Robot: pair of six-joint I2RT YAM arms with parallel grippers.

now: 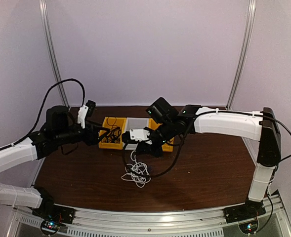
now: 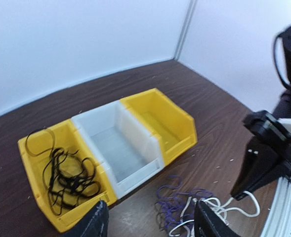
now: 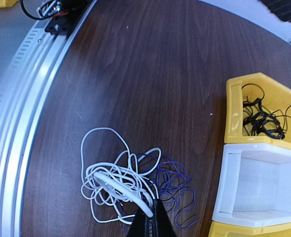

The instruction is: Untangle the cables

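Because the cables (image 1: 137,173) are thin, limp and nearly weightless, they should drag rather than lift cleanly, and any loop pulled is likely to bring its neighbours along; a free outer loop or an end looks the best hold, not the knotted middle. The white cable (image 3: 115,180) lies heaped on the bench (image 3: 135,64) just before the bins, interlaced with the purple cable (image 3: 177,182), while a black cable (image 2: 66,175) sits apart in the yellow bin (image 2: 31,170) beside the white bin (image 2: 135,129). The right arm reaches across with its wrist tipped down over the heap, the right pincer (image 3: 150,217) closed on a white strand. The left pincer (image 2: 150,219) hovers partly open above the bench near the yellow bin.
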